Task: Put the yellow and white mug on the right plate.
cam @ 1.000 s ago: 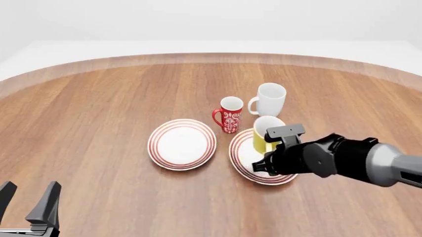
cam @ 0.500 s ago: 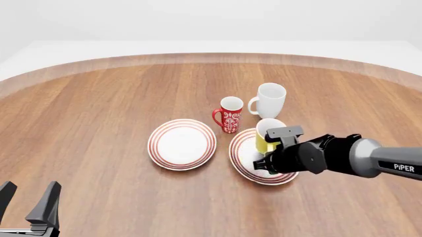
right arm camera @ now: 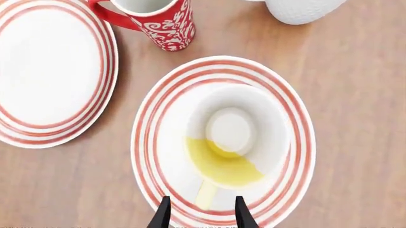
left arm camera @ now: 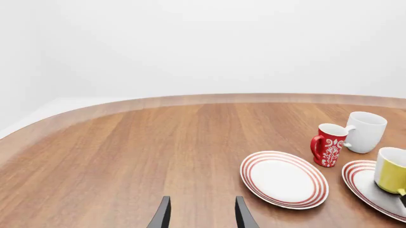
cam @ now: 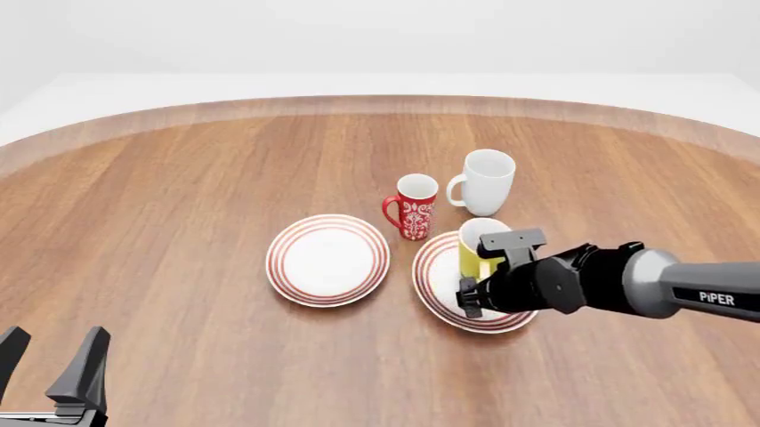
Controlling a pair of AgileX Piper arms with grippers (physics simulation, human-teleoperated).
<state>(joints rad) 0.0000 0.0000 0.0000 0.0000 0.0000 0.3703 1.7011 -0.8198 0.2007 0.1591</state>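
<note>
The yellow and white mug (cam: 475, 246) stands upright on the right plate (cam: 436, 283), toward the plate's far side, its white inside facing up. The right gripper (right arm camera: 200, 214) hovers above the plate's near edge with its jaws apart, the mug's yellow handle (right arm camera: 206, 194) lying just ahead of the gap between the fingertips and touched by neither. Seen from the front, the right arm (cam: 618, 283) reaches in low over the wooden table (cam: 178, 196) and covers the near part of the plate. A red patterned mug (cam: 415, 206) stands just beyond the plate's far left rim, a white mug (cam: 485, 181) behind it to the right. The left plate (cam: 327, 260) lies bare beside the right one. The left gripper (cam: 53, 374) rests at the near left corner, jaws apart, well away from the crockery.
</note>
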